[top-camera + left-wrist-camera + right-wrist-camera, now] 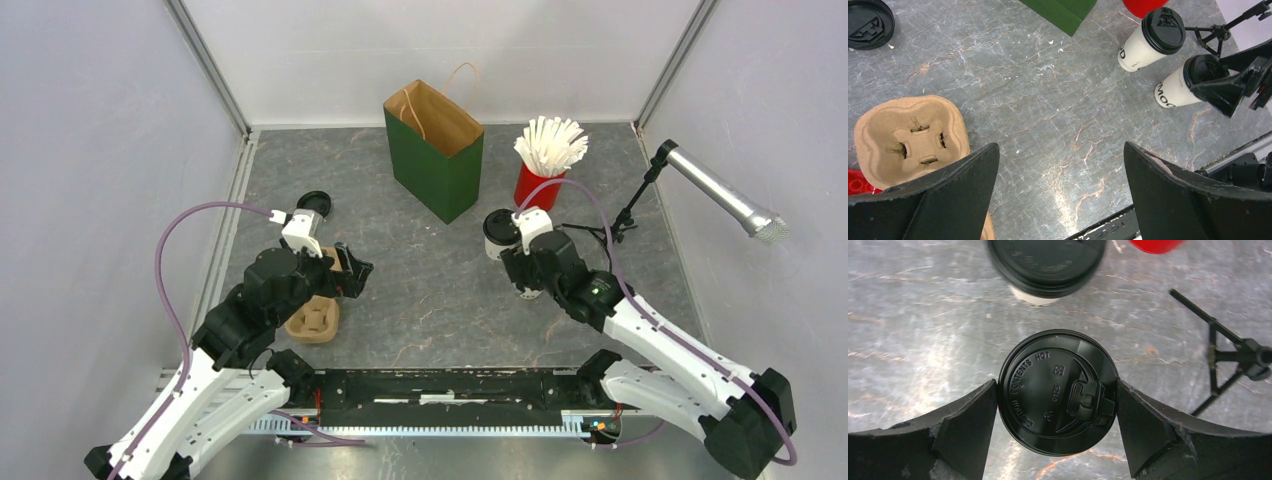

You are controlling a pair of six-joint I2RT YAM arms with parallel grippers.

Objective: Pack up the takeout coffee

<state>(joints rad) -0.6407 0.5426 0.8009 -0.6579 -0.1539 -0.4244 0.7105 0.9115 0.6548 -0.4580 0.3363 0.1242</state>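
Note:
Two white takeout coffee cups with black lids stand right of centre. My right gripper (1057, 390) is moving the nearer cup (1058, 410) along; its fingers press both sides of the lid, shut on it. From the left wrist view that cup (1173, 90) is upright on the table with the right gripper (1228, 85) at its top. The other cup (497, 232) (1047, 265) (1148, 40) stands free just behind it. My left gripper (355, 272) (1060, 170) hangs open over bare table, holding nothing, beside the brown cup carrier (313, 320) (910, 140).
An open green paper bag (435, 150) stands at the back centre. A red cup of white straws (540, 185) is to its right. A loose black lid (313, 203) (868, 22) lies at the left. A microphone on a small stand (640, 200) (1228, 365) stands right of the cups.

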